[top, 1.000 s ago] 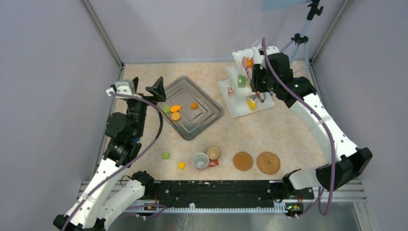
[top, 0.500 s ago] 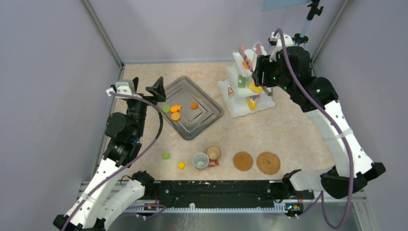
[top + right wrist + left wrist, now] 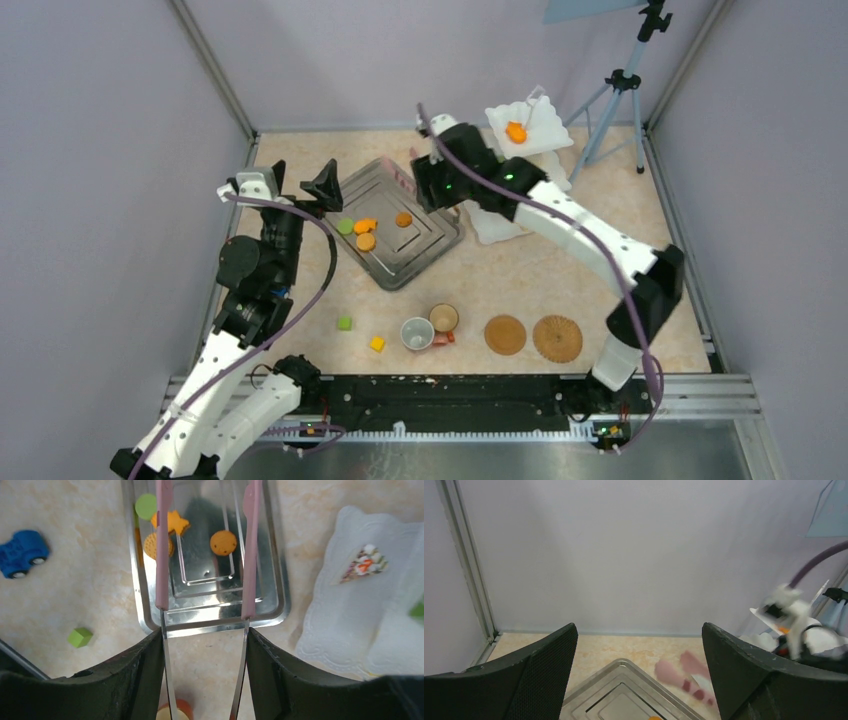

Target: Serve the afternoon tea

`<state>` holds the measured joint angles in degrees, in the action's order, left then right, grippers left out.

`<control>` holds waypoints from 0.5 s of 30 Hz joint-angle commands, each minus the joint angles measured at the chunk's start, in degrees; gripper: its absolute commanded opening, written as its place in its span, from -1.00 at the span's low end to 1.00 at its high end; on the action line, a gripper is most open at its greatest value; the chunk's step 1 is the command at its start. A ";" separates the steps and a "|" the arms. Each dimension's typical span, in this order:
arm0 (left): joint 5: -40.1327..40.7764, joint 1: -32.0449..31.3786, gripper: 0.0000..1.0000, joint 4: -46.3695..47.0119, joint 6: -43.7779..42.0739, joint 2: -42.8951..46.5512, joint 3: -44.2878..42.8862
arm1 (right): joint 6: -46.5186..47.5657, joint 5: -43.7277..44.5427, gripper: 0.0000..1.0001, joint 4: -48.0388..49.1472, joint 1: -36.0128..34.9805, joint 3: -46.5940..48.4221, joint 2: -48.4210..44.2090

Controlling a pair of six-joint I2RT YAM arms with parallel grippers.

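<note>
My right gripper (image 3: 432,186) (image 3: 205,636) is shut on the pink tongs (image 3: 161,580), held high over the back right of the grey tray (image 3: 428,250). The tongs are spread and empty. On the tray lie a green round (image 3: 146,506), an orange star (image 3: 176,523) and two orange rounds (image 3: 223,542). The white stand (image 3: 530,125) at the back right carries an orange piece (image 3: 516,131) on top and a cake wedge (image 3: 364,565) lower down. Two cups (image 3: 417,333) and two woven mats (image 3: 505,335) sit near the front. My left gripper (image 3: 303,185) (image 3: 639,680) is open and empty beside the tray's left corner.
A green cube (image 3: 344,323) and a yellow cube (image 3: 377,344) lie left of the cups. A blue toy car (image 3: 22,552) sits left of the tray. A tripod (image 3: 615,90) stands at the back right. Grey walls close in three sides.
My right arm has swung left from the stand to above the tray, taking the tongs along. The stand's top tier now shows. The left arm has not moved.
</note>
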<state>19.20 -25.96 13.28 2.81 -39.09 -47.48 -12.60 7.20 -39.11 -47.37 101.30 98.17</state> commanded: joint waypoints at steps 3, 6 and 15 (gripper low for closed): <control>0.99 0.22 0.97 1.85 -1.09 1.00 -1.03 | 1.90 0.94 0.12 0.37 -1.14 3.27 9.38; 0.91 0.29 0.98 1.89 -1.09 1.06 -1.03 | 2.35 0.86 0.14 -0.40 -1.15 2.24 12.18; 0.63 0.30 0.98 1.87 -0.88 0.76 -1.09 | 2.23 2.12 0.16 -0.54 -1.10 1.75 17.44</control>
<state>19.42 -25.91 13.28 2.42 -38.74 -47.48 -10.87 8.29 -40.91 -48.60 101.25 113.99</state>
